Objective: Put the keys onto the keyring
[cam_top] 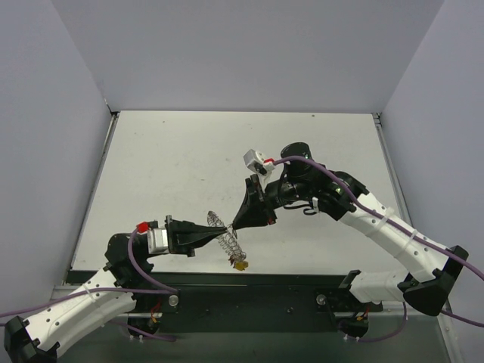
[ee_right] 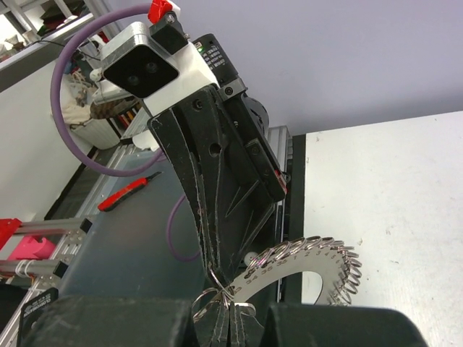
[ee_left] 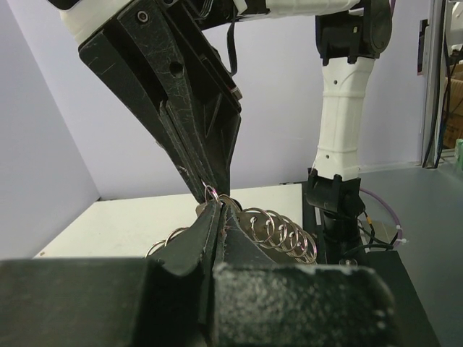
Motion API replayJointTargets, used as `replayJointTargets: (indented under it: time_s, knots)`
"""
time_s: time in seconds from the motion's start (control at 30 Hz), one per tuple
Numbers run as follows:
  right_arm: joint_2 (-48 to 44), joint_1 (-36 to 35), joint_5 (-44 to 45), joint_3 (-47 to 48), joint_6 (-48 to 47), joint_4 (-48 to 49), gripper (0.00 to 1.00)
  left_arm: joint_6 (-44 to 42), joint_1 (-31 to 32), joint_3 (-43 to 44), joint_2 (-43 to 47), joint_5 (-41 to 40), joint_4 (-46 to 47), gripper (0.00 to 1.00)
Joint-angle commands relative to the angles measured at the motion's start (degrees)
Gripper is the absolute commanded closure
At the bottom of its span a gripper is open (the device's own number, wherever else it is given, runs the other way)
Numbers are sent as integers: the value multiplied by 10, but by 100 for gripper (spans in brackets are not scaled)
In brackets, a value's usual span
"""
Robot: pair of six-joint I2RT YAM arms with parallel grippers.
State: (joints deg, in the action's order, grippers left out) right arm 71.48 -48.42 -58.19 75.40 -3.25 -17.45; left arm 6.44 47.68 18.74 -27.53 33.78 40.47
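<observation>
The keyring point(cam_top: 225, 236) is a silvery, numbered crescent plate edged with many small wire loops, held in the air above the table's near edge. My left gripper point(cam_top: 220, 230) is shut on its rim; in the left wrist view point(ee_left: 219, 208) the loops point(ee_left: 283, 230) fan out to the right of the fingers. My right gripper point(cam_top: 234, 224) meets it tip to tip and is shut on a small loop at the plate's end point(ee_right: 233, 312). The plate point(ee_right: 312, 260) curves off to the right. A yellow-headed key point(cam_top: 240, 265) with a red bit hangs below the ring. Other keys are hidden.
The white table point(cam_top: 174, 166) stretches behind the grippers between grey walls. The black base rail point(cam_top: 249, 291) runs along the near edge. The right arm's post point(ee_left: 340, 137) stands behind the ring in the left wrist view.
</observation>
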Motion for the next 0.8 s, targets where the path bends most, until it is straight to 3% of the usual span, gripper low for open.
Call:
replayJointTargets:
  time_s: [0.0, 0.77]
  knots:
    - [12, 8, 58, 17, 12, -10, 100, -5, 8, 45, 17, 37, 70, 100]
    - [35, -5, 145, 41, 71, -87, 100, -61, 14, 89, 23, 8, -71, 100]
